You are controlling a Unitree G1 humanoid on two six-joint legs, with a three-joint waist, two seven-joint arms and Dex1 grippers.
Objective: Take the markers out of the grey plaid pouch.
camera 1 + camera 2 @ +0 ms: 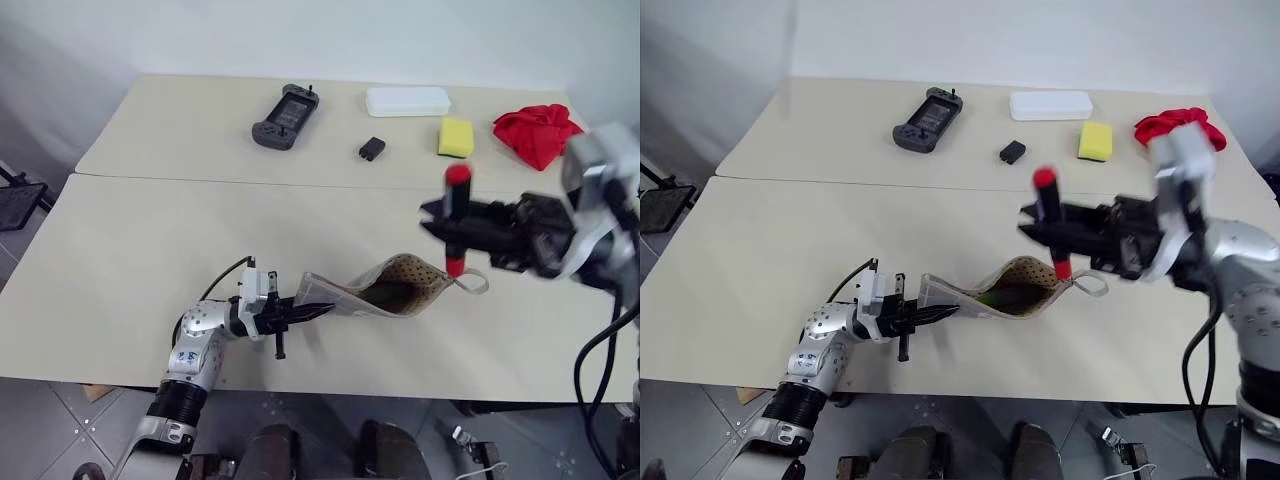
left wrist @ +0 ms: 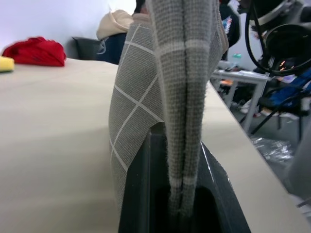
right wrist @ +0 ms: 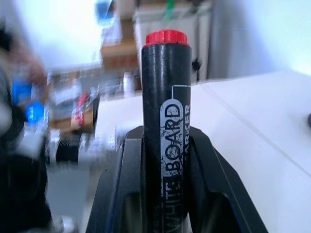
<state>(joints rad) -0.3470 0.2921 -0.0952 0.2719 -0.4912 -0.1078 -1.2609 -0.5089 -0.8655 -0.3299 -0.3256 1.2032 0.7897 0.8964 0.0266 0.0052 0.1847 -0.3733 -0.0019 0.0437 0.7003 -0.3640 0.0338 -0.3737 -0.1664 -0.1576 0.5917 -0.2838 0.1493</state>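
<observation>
Holding a black marker [image 1: 457, 218] with red cap pinched in right fingers [image 1: 432, 222] above the grey plaid pouch [image 1: 385, 288], left fingers [image 1: 318, 311] clamped on its end, risking a slip and drop back onto the surface [image 1: 140, 250].

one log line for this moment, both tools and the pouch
left tool: shut on grey plaid fabric pouch | right tool: shut on black red-capped whiteboard marker, above pouch | pouch mouth open

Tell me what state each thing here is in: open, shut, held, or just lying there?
Grey plaid pouch: open, one end pinched by the left gripper.
Red-capped whiteboard marker: out of the pouch, upright, clamped in the right gripper.
Game controller: lying untouched.
Yellow sponge: lying untouched.
Red cloth: crumpled, untouched.
</observation>
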